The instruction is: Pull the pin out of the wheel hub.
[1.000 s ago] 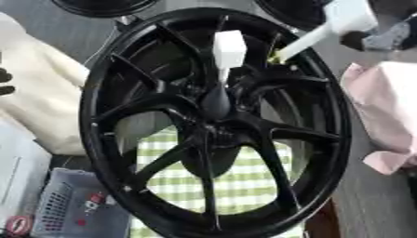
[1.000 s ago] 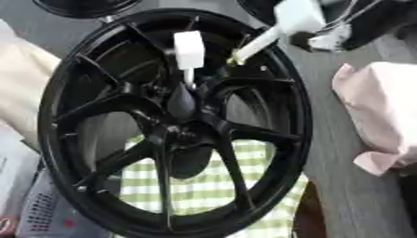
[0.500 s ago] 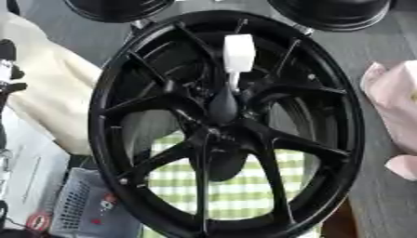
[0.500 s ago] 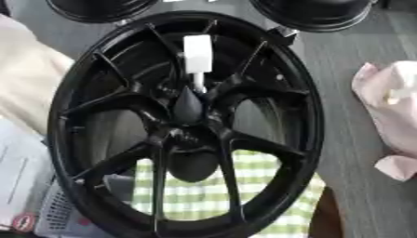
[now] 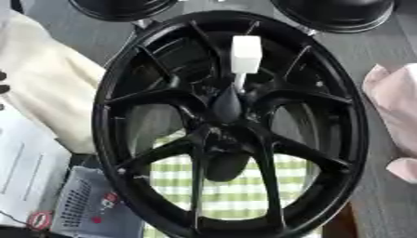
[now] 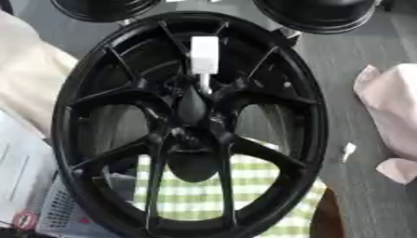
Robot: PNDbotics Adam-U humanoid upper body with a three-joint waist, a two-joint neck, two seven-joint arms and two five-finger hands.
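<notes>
**Presently: wheel hub with pin seated, no hand at work**

Item one, the black wheel hub (image 5: 228,125): a multi-spoke rim lying face-up, filling most of both eye views, its dark centre cap roughly mid-picture.

Item two, the pin (image 5: 245,56): a white block-shaped head on a thin white stem, standing at 12 o'clock from the centre cap, the stem running down toward the hub's middle. It is still in the wheel; nothing touches it.

Item three, a green-and-white checked cloth (image 5: 236,190), seen through the spoke gaps at 6 o'clock, under the rim.

Item four, a cream cloth (image 5: 45,83) at 9 to 10 o'clock, beside the rim.

Item five, a pink cloth (image 6: 391,116) at 3 o'clock, apart from the rim.

Item six, two further black round objects (image 6: 313,14) at the far edge, 11 and 1 o'clock.

Item seven, a grey perforated case (image 5: 90,204) at 8 o'clock, partly under the rim.

Hands: only the left hand's dark fingertips show, at the left edge of the left eye view, so the state of the fingers cannot be told.
</notes>
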